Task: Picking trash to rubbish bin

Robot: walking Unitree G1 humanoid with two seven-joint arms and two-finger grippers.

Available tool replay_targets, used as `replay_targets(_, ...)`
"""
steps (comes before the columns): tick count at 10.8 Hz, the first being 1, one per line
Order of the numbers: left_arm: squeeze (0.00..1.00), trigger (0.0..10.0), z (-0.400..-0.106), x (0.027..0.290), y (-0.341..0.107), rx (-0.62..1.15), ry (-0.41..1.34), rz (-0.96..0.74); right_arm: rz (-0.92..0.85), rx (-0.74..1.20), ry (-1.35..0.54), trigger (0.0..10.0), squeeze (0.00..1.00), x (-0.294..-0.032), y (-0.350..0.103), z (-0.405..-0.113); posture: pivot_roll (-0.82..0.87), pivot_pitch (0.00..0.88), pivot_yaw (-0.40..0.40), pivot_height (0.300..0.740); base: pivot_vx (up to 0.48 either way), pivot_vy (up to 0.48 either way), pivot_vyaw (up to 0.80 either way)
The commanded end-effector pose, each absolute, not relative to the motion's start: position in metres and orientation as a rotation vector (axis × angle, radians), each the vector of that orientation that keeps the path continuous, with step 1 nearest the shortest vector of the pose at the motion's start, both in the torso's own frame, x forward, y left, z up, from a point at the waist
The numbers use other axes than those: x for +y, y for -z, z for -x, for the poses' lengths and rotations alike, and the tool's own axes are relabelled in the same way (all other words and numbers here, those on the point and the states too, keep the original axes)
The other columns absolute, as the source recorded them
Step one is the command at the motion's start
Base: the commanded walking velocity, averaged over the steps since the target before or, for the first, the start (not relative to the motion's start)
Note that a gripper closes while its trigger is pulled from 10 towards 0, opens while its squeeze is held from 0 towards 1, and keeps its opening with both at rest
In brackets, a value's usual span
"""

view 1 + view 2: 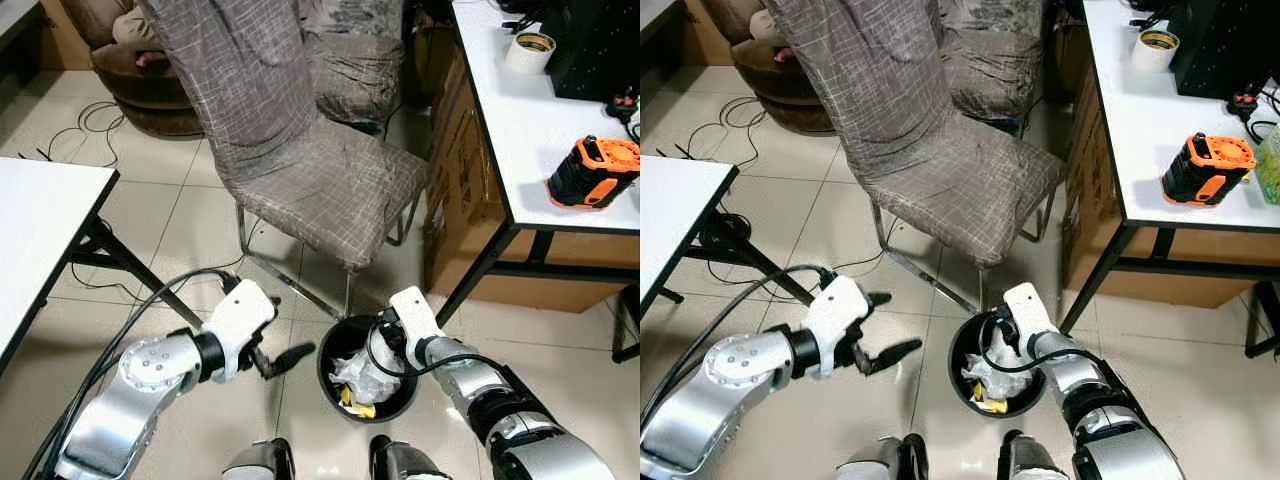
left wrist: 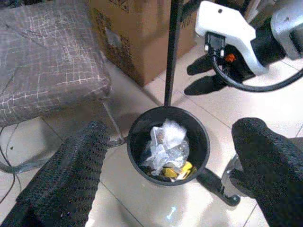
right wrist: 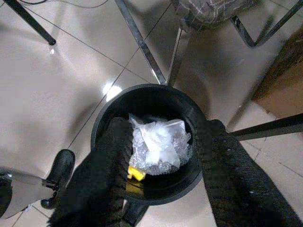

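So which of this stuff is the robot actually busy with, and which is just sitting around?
Part of the job:
- black rubbish bin on the floor
- clear plastic and yellow trash inside it
- right hand, open above the bin
- left hand, open beside the bin

Just lying about:
- grey covered chair
- orange and black tool on the white table
- tape roll
- cardboard box

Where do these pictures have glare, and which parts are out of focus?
Right wrist view: bright glare on the floor tiles beside the bin; the right end effector is near and blurred. Left wrist view: a small reflection on the tiles below the bin, and the left end effector is soft. Both eye views: sharp, evenly lit.
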State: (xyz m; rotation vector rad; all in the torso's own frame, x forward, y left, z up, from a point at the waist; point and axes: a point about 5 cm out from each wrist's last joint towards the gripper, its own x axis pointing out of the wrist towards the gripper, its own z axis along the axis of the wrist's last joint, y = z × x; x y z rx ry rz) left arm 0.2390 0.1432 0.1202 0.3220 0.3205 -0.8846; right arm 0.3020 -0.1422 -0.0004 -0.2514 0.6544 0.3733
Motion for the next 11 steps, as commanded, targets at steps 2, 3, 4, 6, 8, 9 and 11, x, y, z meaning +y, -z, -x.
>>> replay_targets(2, 0.83, 10.0, -0.240, 0.145, -0.123, 0.320, 0.841, -0.297, 0.234, 0.656, -0.361, 10.0, 1.00, -0.141, 0.001, -0.302, -0.04, 0.233, 0.054, 0.740, 0.000, 0.000, 0.00)
replay_targets(3, 0.00, 10.0, -0.242, 0.145, -0.123, 0.309, 0.804, -0.271, 0.261, 0.655, -0.348, 10.0, 1.00, -0.142, 0.002, -0.302, -0.04, 0.234, 0.057, 0.740, 0.000, 0.000, 0.00)
replay_targets(4, 0.00, 10.0, -0.249, 0.148, -0.124, 0.260, 0.715, -0.248, 0.277, 0.647, -0.333, 10.0, 0.57, -0.142, 0.002, -0.302, -0.06, 0.229, 0.054, 0.740, 0.000, 0.000, 0.00)
replay_targets(6, 0.00, 10.0, -0.262, 0.151, -0.109, 0.240, 0.490, -0.052, 0.196, 0.564, -0.260, 10.0, 0.00, -0.144, -0.002, -0.301, -0.12, 0.186, 0.054, 0.740, 0.000, 0.000, 0.00)
replay_targets(8, 0.00, 10.0, -0.253, 0.155, -0.042, 0.518, 0.317, -0.110, 0.049, 0.579, -0.100, 10.0, 0.00, -0.157, 0.012, -0.280, -0.10, 0.142, 0.040, 0.740, 0.000, 0.000, 0.00)
replay_targets(9, 0.00, 10.0, -0.244, 0.153, -0.021, 0.589, 0.316, -0.145, 0.064, 0.616, -0.084, 10.0, 0.00, -0.160, 0.022, -0.271, -0.10, 0.130, 0.031, 0.740, 0.000, 0.000, 0.00)
replay_targets(11, 0.00, 10.0, -0.228, 0.157, 0.013, 0.681, 0.266, -0.147, 0.026, 0.705, -0.009, 10.0, 0.00, -0.169, 0.040, -0.249, -0.11, 0.088, 0.017, 0.740, 0.000, 0.000, 0.00)
